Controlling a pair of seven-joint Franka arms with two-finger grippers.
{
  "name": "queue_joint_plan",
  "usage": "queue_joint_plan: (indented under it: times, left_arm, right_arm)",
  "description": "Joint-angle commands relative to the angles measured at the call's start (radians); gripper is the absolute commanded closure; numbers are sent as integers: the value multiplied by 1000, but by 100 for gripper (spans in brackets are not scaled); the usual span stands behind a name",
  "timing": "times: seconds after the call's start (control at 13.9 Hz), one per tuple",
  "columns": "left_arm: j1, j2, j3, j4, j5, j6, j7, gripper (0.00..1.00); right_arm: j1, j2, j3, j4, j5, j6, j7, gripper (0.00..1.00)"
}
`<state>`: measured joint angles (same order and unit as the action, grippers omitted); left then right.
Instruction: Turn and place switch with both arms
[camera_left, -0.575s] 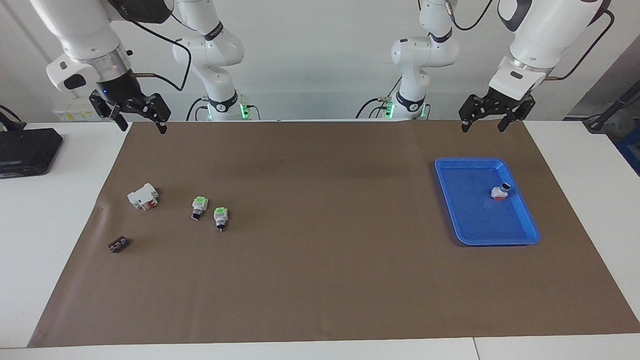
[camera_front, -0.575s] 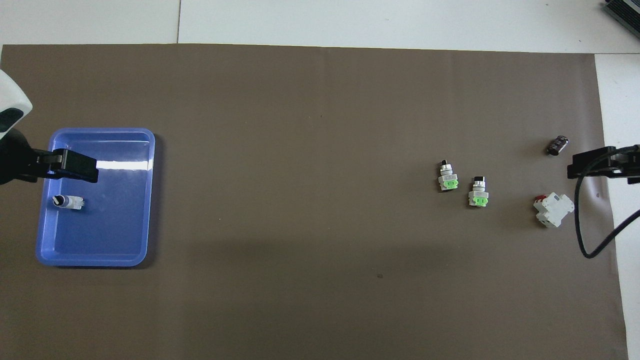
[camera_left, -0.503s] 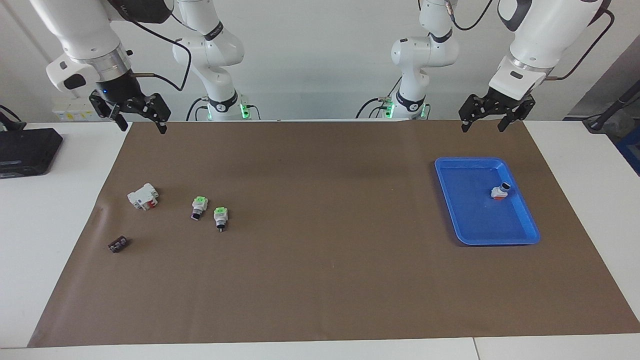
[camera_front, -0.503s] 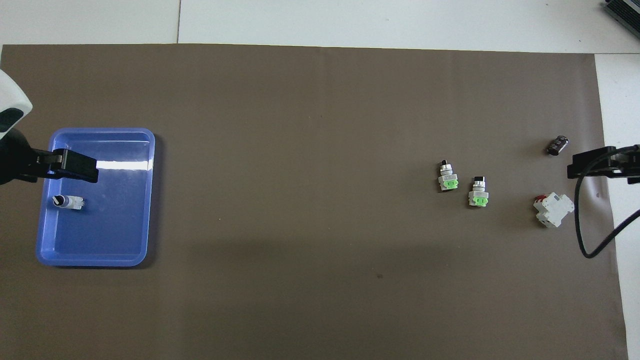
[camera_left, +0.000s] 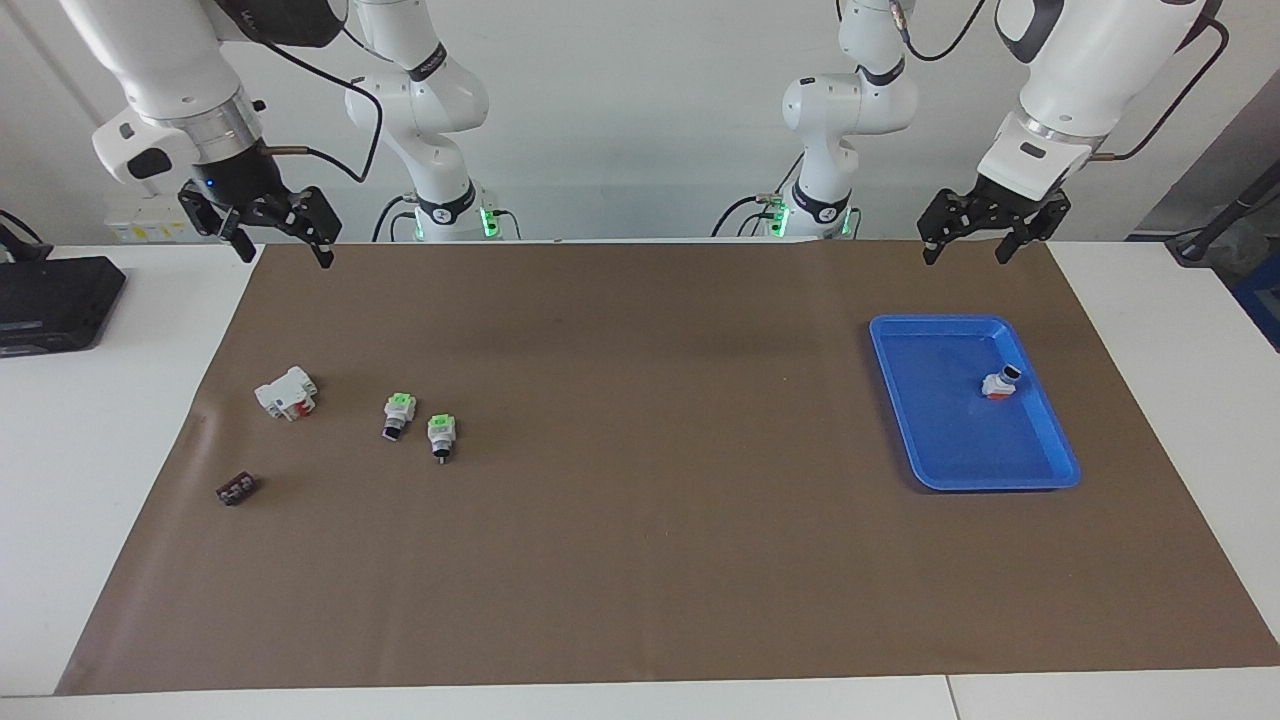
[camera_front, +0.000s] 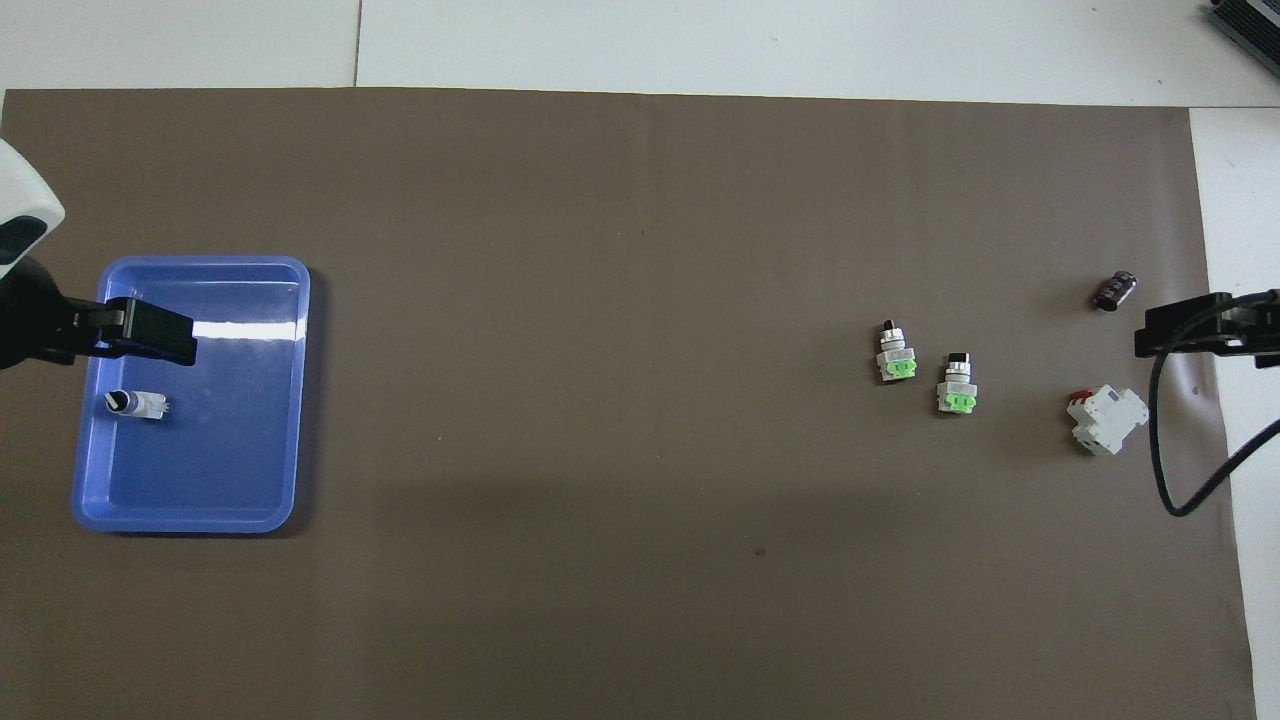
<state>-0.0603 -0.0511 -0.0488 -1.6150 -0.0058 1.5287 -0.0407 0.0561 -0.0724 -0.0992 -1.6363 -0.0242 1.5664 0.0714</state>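
While nothing on the desk (camera_left: 90, 420) has moved in the last half second, both arms also stay where they were, so the task has not really started yet. The right end effector (camera_left: 282, 243) hangs in the air over the edge of the brown mat (camera_left: 640, 560) at the right arm's end, with its fingers spread and empty. The left end effector (camera_left: 968, 243) waits high over the mat's edge near the blue tray (camera_left: 1000, 470), also spread and holding nothing.

Two green switches lie on the mat toward the right arm's end, close to each other but not touching. One green switch (camera_left: 398, 415) is a little nearer to the robots; the other green switch (camera_left: 441, 436) lies just beside it, toward the middle of the mat. Both lie on their sides, with the knobs pointing away from the robots. A white block with a red part (camera_left: 286, 392) and a small dark part (camera_left: 237, 489) lie near them. In the tray a switch with a red end (camera_left: 1000, 383) already lies.

I think the right arm should go down first to one green switch, because it is on its side of the desk.
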Motion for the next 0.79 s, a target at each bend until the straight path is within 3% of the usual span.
queue_joint_plan:
  times: [0.0, 0.72]
  left_arm:
    - [5, -29, 1, -31, -11, 7, 4, 0]
    - [5, -29, 1, -31, -11, 7, 4, 0]
  right_arm:
    - [-19, -26, 4, -27, 15, 1, 7, 0]
    - [-12, -36, 6, -31, 15, -12, -4, 0]
